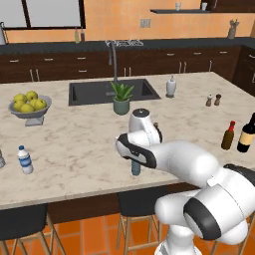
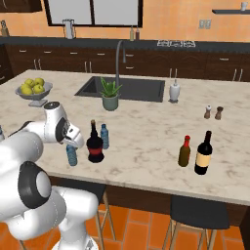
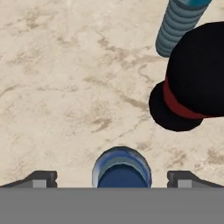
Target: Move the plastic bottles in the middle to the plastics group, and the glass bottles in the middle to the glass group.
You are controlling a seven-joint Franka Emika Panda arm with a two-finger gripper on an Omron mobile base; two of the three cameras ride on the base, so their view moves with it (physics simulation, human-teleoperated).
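My gripper (image 3: 115, 179) is open and points straight down over one plastic bottle (image 3: 121, 168). The bottle's blue cap sits between the two fingertips (image 3: 41, 178), and neither touches it. In the base views the gripper (image 2: 73, 145) hovers at the top of this slim blue bottle (image 2: 72, 156) near the counter's front edge. Right beside it stands the near-black glass bottle (image 2: 94, 145) with a red band, and behind that a second blue plastic bottle (image 2: 104, 136). The plastics group's clear white-labelled bottle (image 1: 25, 159) stands far left. The glass group, a brown bottle (image 2: 184, 151) and a wine bottle (image 2: 203, 154), stands to the right.
A potted plant (image 2: 110, 95) stands in front of the sink (image 2: 122, 88). A bowl of lemons (image 1: 30, 105) sits at the left, a soap dispenser (image 1: 171, 87) and two shakers (image 1: 213, 100) further back on the right. Stools (image 2: 197, 212) stand under the counter's front edge.
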